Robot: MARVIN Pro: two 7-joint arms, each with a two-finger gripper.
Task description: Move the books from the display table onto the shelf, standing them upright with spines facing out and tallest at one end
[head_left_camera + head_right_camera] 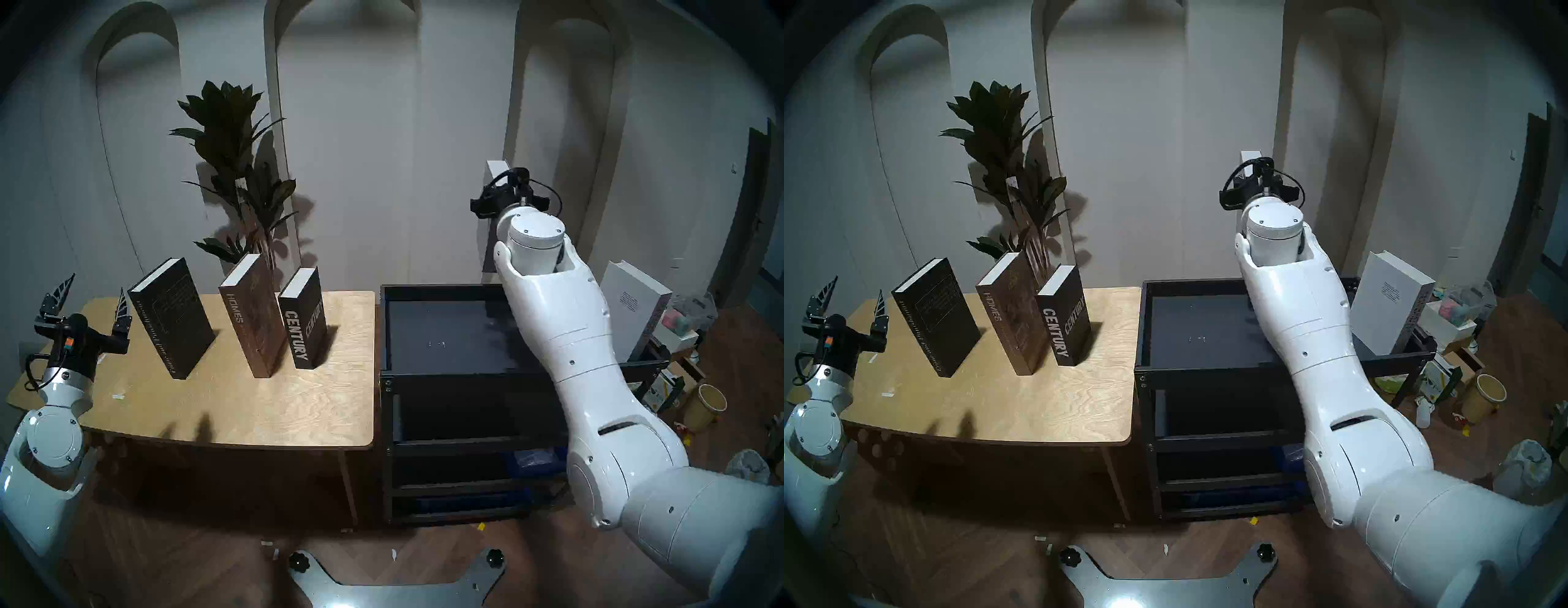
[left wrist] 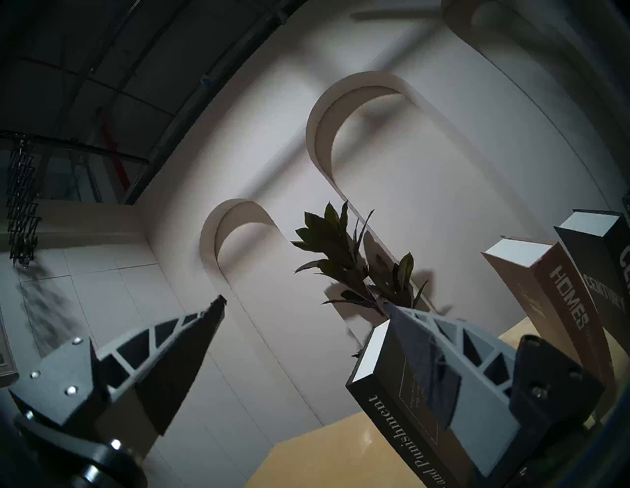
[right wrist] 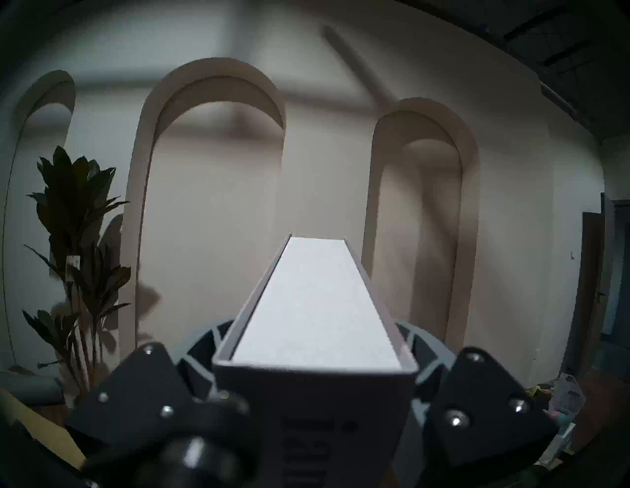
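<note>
Three books stand upright on the plywood display table (image 1: 263, 407): black "Crime and Punishment" (image 1: 172, 318), brown "HOMES" (image 1: 252, 314) and black "CENTURY" (image 1: 303, 322). My left gripper (image 1: 93, 297) is open, pointing forward and slightly up at the table's left end, just left of the black book (image 2: 385, 402). My right gripper (image 1: 505, 189) is shut on a pale grey book (image 3: 313, 300), held upright above the back right of the black shelf (image 1: 445, 335). Its fingers (image 3: 204, 344) press both covers. A white book (image 1: 632, 310) stands at the shelf's right end.
A tall potted plant (image 1: 237, 140) rises behind the table, close to "HOMES". My right arm (image 1: 564, 322) crosses over the shelf's right half. Boxes, a yellow bucket (image 1: 706, 405) and clutter sit on the floor at the right. An arched wall lies behind.
</note>
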